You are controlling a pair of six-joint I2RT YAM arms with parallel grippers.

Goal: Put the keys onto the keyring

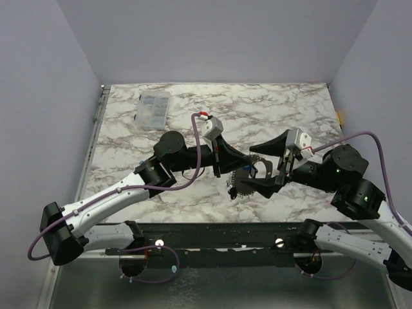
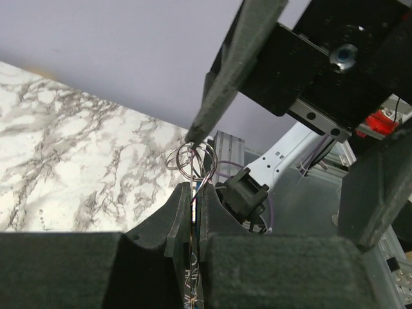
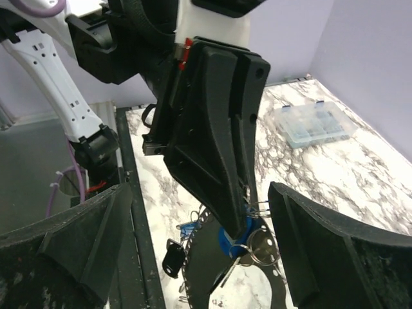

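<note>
My left gripper (image 1: 247,159) (image 2: 195,193) (image 3: 237,222) is shut on the keyring (image 1: 246,191) (image 3: 193,254), a thin grey ring with a beaded rim that shows edge-on between its fingers in the left wrist view. A blue-headed key (image 3: 232,239) sits right at those fingertips, and small wire rings (image 2: 190,161) (image 3: 262,248) poke out beside it. A dark-headed key (image 3: 172,256) and another blue key (image 3: 188,228) hang on the ring's left rim. My right gripper (image 1: 248,169) (image 3: 199,193) is open, with one finger (image 2: 232,71) on each side of the left fingertips and nothing in it.
A clear plastic compartment box (image 1: 153,108) (image 3: 312,123) lies at the back left of the marble table (image 1: 290,109). The black front rail (image 1: 212,235) runs along the front edge of the table. Lilac walls close in the table on three sides.
</note>
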